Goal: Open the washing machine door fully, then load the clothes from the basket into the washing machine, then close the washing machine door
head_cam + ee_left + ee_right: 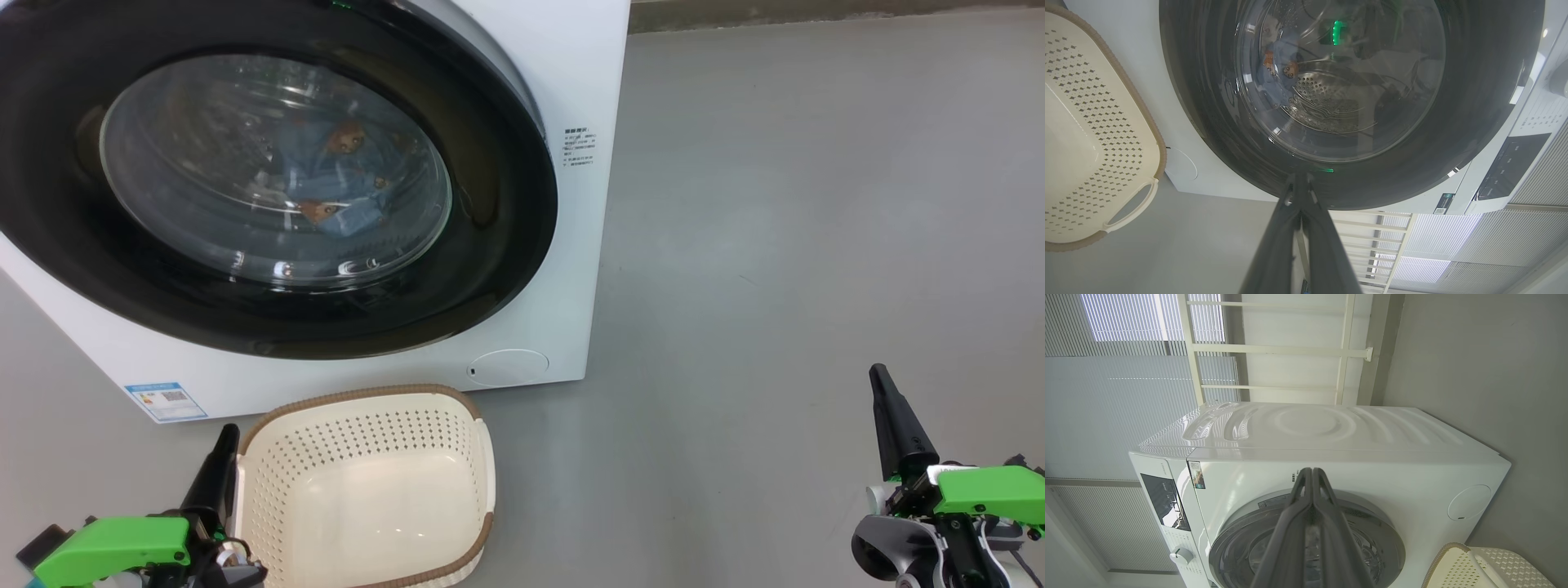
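You're at the finish, it seems: the large round glossy black door (498, 245) sits shut on the big white front-loading washer (571, 82). The light blue bear-print garments (335, 188) lie inside the drum, and the cream perforated plastic basket (367, 437) stands empty on the floor just before it. Your left gripper (227, 437) rests low beside the basket and your right gripper (880, 382) is well apart. Both are pinched closed, holding nothing.
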